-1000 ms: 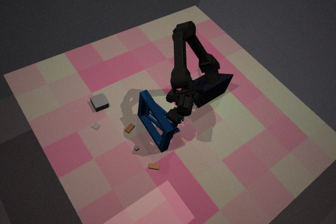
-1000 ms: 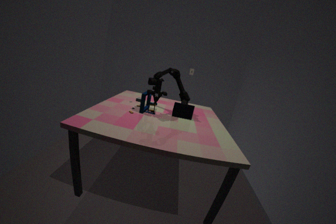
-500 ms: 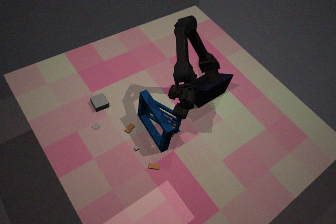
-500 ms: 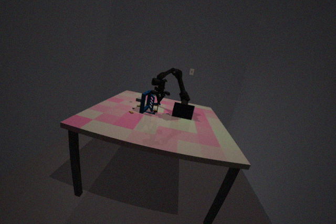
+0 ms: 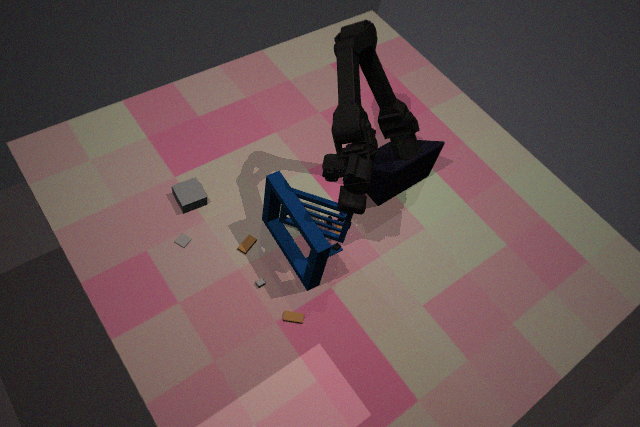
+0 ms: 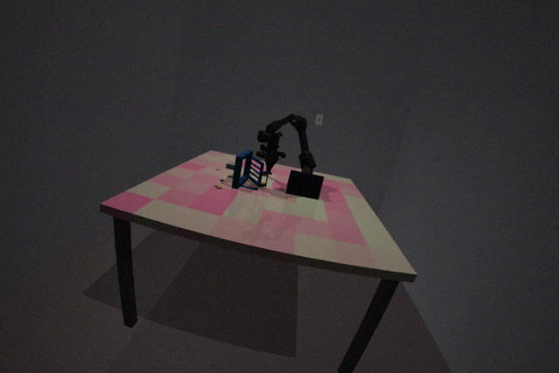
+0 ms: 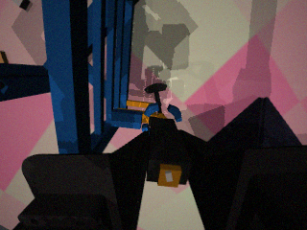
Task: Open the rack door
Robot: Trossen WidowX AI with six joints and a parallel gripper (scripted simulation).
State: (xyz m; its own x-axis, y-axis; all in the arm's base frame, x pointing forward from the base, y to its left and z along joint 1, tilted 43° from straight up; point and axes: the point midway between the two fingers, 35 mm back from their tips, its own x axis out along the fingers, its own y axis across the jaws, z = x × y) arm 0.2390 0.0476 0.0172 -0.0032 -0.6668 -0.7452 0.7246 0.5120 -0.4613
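Observation:
The blue rack frame [image 5: 311, 224] [image 6: 237, 172] stands upright on the table. Its blue barred door [image 5: 346, 228] [image 6: 262, 172] [image 7: 58, 96] is swung well out of the frame toward the arm's side; I cannot tell the exact angle. My gripper [image 7: 162, 135] [image 6: 270, 169] points down at the door's free edge and is shut on the upright handle. The handle's dark top [image 7: 175, 178] shows between the fingers in the wrist view. The arm hides the handle in the top view. How far the handle is turned cannot be made out.
A grey block [image 5: 189, 195] and a flat grey tile [image 5: 182, 240] lie beyond the frame. Two orange blocks [image 5: 247, 244] [image 5: 293, 316] and a small pale piece [image 5: 260, 282] lie on the side away from the arm. A dark box [image 5: 408, 174] [image 6: 304, 184] stands at the arm's base.

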